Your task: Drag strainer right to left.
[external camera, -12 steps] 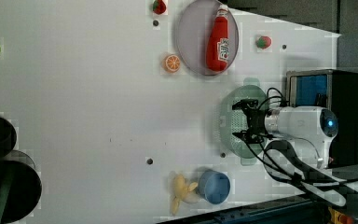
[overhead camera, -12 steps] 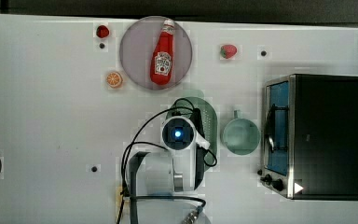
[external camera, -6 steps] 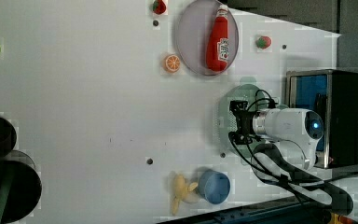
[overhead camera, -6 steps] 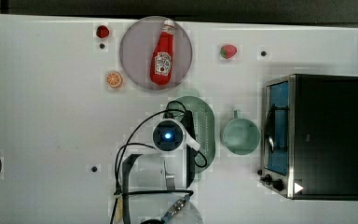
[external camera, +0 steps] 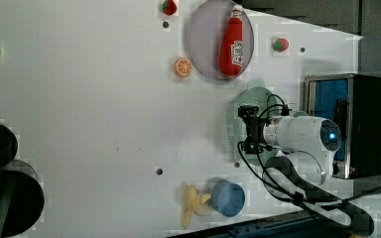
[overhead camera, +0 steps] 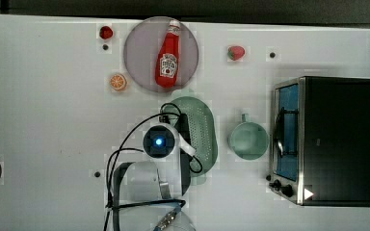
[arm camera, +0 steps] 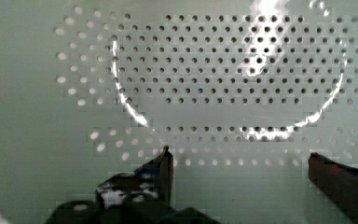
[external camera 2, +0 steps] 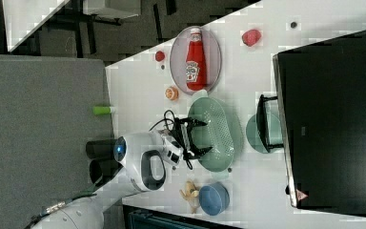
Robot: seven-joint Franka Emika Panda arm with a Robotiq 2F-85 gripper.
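1. your gripper stood with its fingers spread wide, nothing clamped between them; in the wrist view the two dark fingertips sat well apart against the perforated floor.
2. the strainer lay on the white table, its long axis running top to bottom in the top view, between the grey plate and the lower edge of the table.
3. in the right view, your open fingers pointed into the strainer from the right view's left, over its near rim. contact with the plastic could not be told.
4. in the left view, your gripper sat over the strainer, with the arm's white body trailing toward the left view's right.
5. the mint-green cup stood just beside the strainer on the top view's right, apart from it, and the toaster oven stood beyond the cup.
6. a ketchup bottle lay flat on the grey plate, near the strainer's upper end in the top view.
7. an orange slice lay on the top view's left of the plate.
8. a blue bowl and a banana lay side by side near the strainer's lower end in the right view.
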